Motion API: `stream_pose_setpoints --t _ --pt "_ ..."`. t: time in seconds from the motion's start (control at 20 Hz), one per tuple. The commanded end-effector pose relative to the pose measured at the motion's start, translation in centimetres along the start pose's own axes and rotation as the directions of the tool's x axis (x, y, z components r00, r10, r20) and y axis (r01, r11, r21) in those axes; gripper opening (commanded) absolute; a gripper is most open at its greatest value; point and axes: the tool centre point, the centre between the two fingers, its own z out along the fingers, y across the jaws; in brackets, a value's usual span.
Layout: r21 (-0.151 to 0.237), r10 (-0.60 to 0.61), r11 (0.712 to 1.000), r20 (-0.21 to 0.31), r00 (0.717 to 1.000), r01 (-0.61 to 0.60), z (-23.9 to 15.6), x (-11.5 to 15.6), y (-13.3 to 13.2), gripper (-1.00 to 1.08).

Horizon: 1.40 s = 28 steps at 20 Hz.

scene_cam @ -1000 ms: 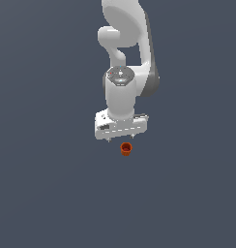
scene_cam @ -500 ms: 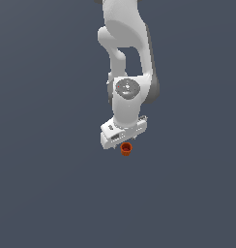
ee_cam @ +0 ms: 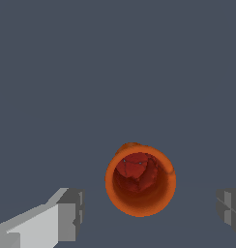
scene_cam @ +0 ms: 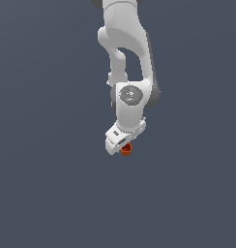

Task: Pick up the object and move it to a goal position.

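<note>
Orange-red against the flat grey table (scene_cam: pixel 52 193), the cup (ee_cam: pixel 140 180) sat between the two fingers, its round rim facing the wrist camera and its darker, reddish hollow open to view. In the wrist view one finger (ee_cam: pixel 66 214) showed as a white body ending in a grey pad, and the tip of the other finger (ee_cam: pixel 230 209) appeared only as a grey block at the frame's edge. Both stood well clear of the cup's rim, with bare table showing on either side of it, so the fingers were spread apart and grasping nothing. The cup lay somewhat nearer the white-bodied finger than the other, though it touched neither. In the exterior view the white arm (scene_cam: pixel 127 58) came down from the top of the frame, its wrist bent so that the hand was tilted rather than level, and the gripper (scene_cam: pixel 123 145) hung directly over the cup (scene_cam: pixel 126 149). Only part of the cup showed there, a small orange-red shape peeking out just beneath the hand's lower edge and slightly toward the exterior view's right of the hand's white body. The fingertips themselves could not be made out separately from that camera, being lost against the hand. Whether the cup rested on the table or the fingertips had reached its level could not be told from either view.
</note>
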Motion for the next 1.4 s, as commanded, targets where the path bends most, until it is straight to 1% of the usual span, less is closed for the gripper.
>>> stream_pose_setpoints --t 0.0,0.4,0.85,1.1,1.15,1.35 --pt "0.0 -0.027 1.0 0.001 1.0 0.027 0.3 0.1 -0.1 1.0" --pt "0.001 -0.035 0.999 0.001 0.999 0.035 0.7 0.1 -0.2 1.0" --pt "0.001 -0.04 0.999 0.001 0.999 0.04 4.8 0.0 -0.3 1.0" --pt "0.001 -0.041 0.999 0.001 0.999 0.041 5.4 0.1 -0.2 1.0" --pt "0.001 -0.041 0.999 0.001 0.999 0.041 5.4 0.1 -0.2 -1.0" --pt "0.001 -0.041 0.999 0.001 0.999 0.041 5.4 0.1 -0.2 -1.0"
